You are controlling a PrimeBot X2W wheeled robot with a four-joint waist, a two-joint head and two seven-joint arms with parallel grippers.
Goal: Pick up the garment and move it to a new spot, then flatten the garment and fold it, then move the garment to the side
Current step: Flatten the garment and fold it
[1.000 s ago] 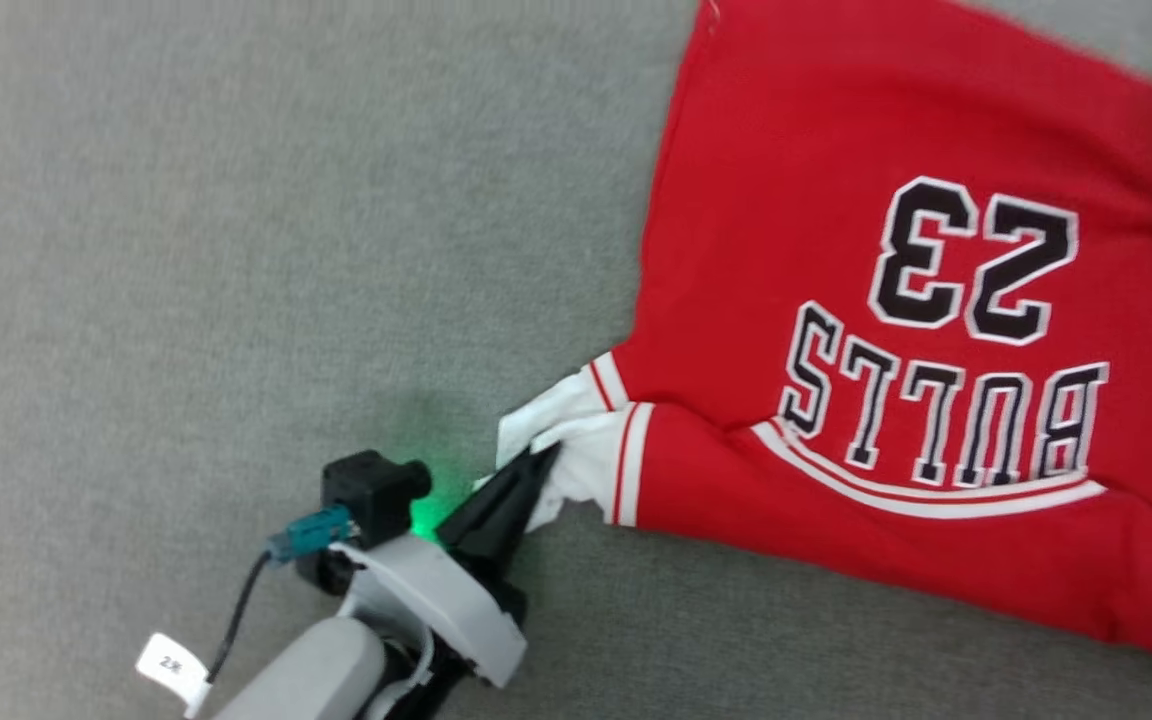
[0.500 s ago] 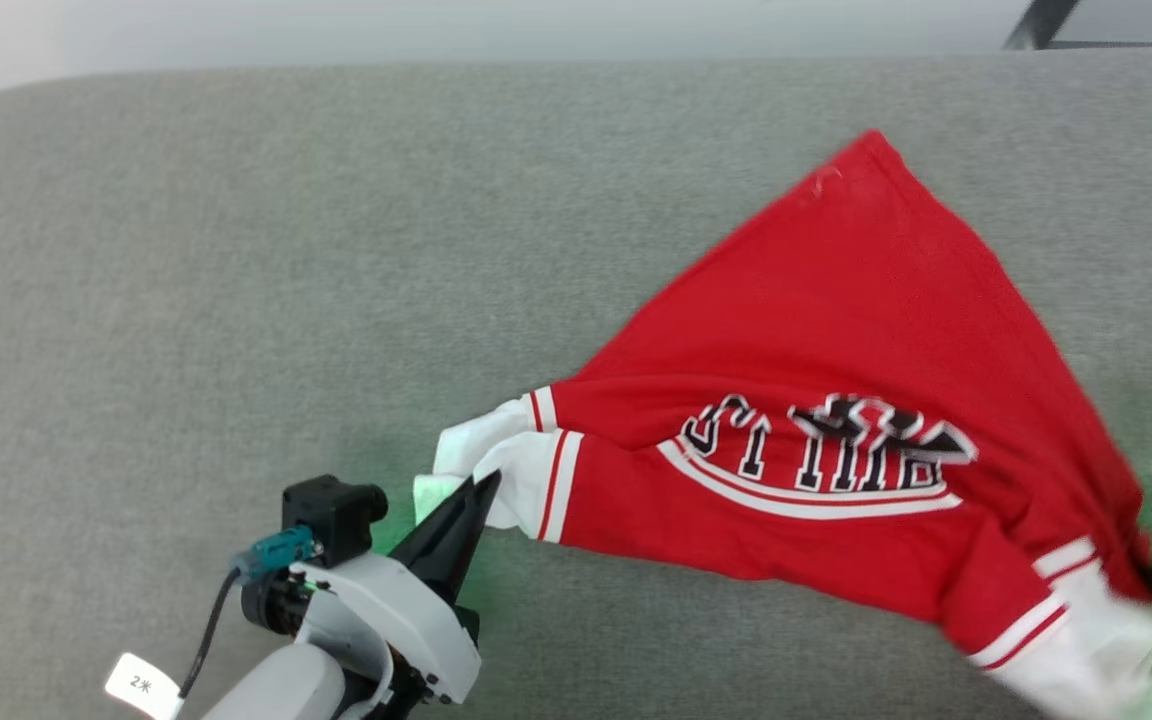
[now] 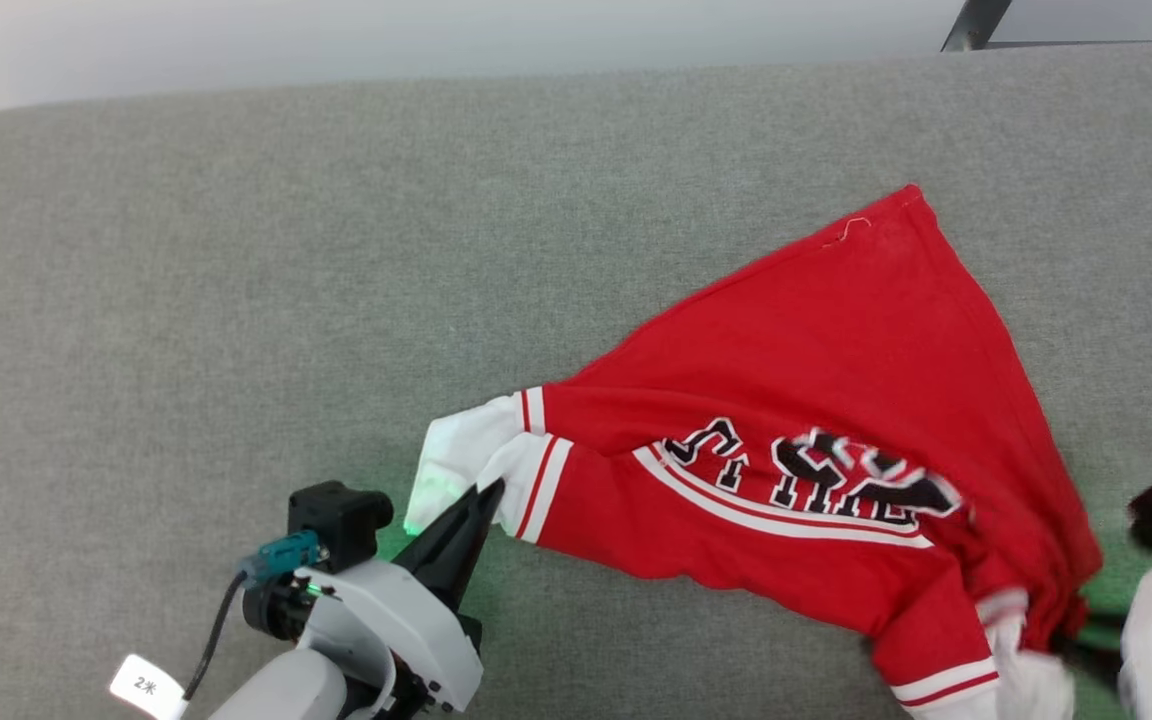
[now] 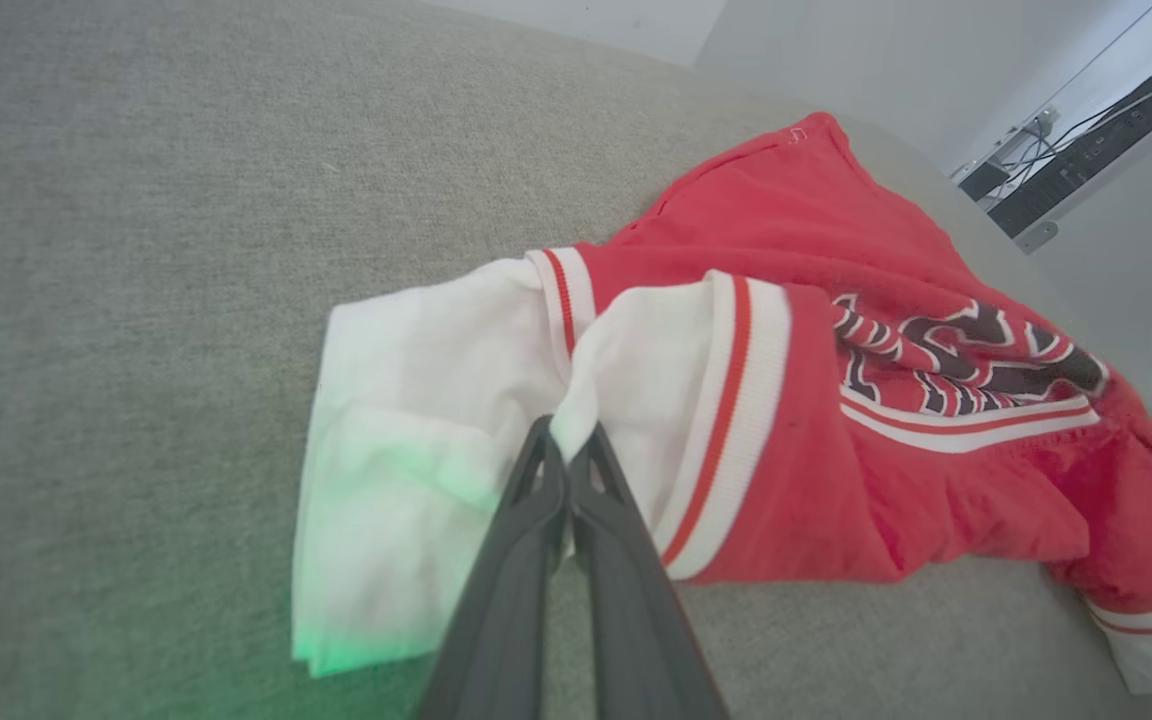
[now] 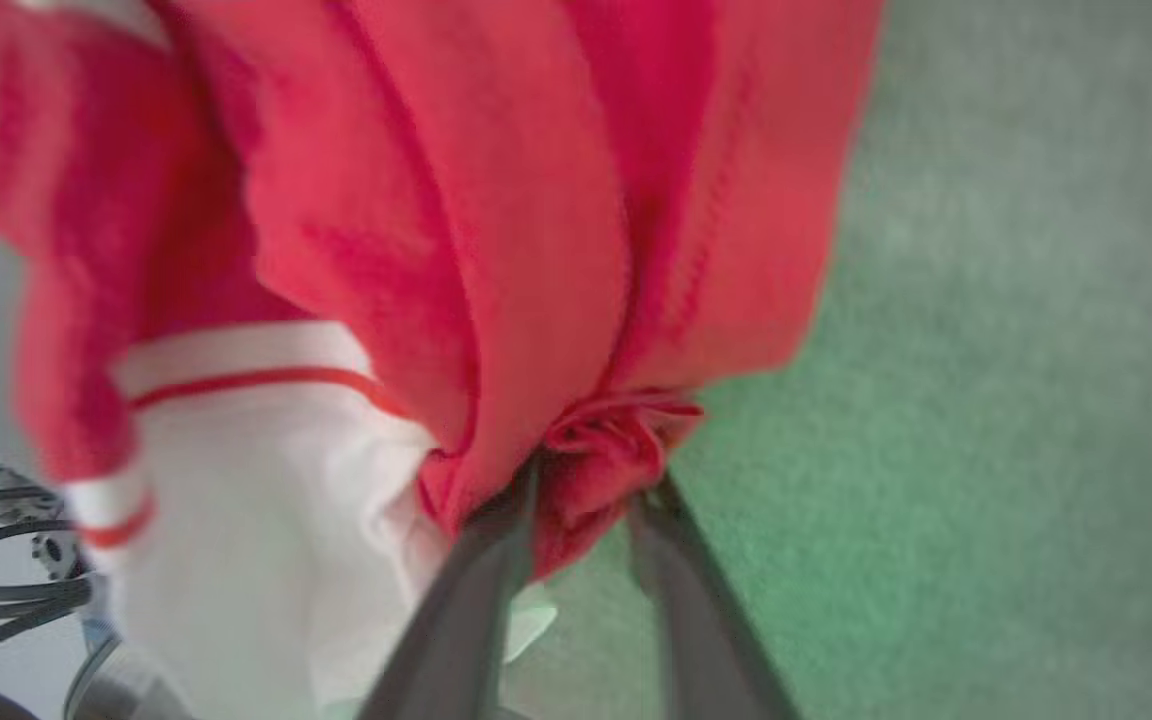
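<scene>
On the grey surface [image 3: 236,250], your left gripper [image 4: 566,450] pinches the garment's [image 3: 836,330] white sleeve [image 4: 416,400]; your right gripper [image 5: 591,480], parted with bunched cloth between, may let that end slump crumpled.

The left pincer [image 3: 486,495] reaches in from the near edge of the grey fabric surface [image 3: 236,250] on a pale forearm [image 3: 286,690], fingers pressed together on the garment [image 3: 836,380]. Farther right, the right pincer [image 5: 591,490] holds its fingers parted around bunched red cloth.
</scene>
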